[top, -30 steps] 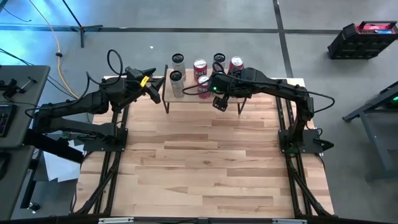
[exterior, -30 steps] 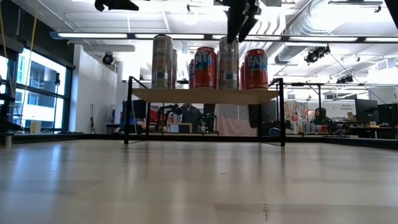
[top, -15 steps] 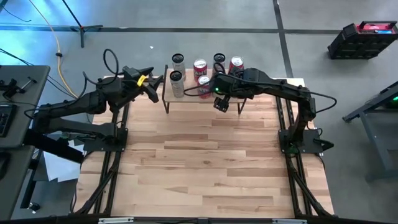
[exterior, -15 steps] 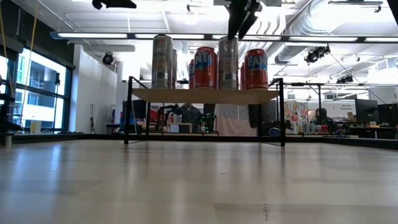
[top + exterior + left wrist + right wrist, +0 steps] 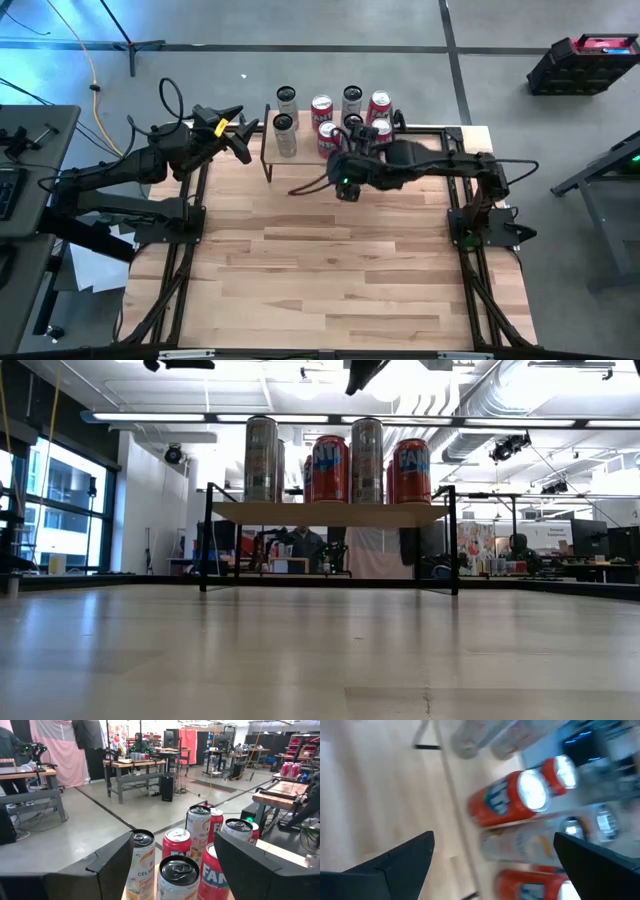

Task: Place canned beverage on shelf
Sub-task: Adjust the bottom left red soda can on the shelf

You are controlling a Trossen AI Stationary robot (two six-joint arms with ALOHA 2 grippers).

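Note:
Several cans, red [image 5: 330, 468] and silver [image 5: 261, 458], stand upright on their bases on the shelf [image 5: 330, 513], a light plank on thin black legs at the table's far edge [image 5: 300, 158]. My right gripper [image 5: 341, 183] hangs open above the shelf's near edge, tipped down, holding nothing; its wrist view shows blurred cans [image 5: 520, 802] between the fingers [image 5: 492, 840]. My left gripper [image 5: 243, 138] stays open at the shelf's left end, level and high. In the left wrist view, cans [image 5: 177, 872] show between its fingers [image 5: 175, 850], which touch none of them.
The bare wooden tabletop [image 5: 330, 260] stretches from the shelf toward the near edge. Black frame rails [image 5: 185, 240] run along both sides of the table. Beyond the table the low view shows a workshop with benches and people [image 5: 300, 545].
My right gripper has drawn back from the cans, swinging toward the table's near edge and left while rolling and tipping, still open. Two cans that its arm covered in the high view now show. The cans stand unmoved.

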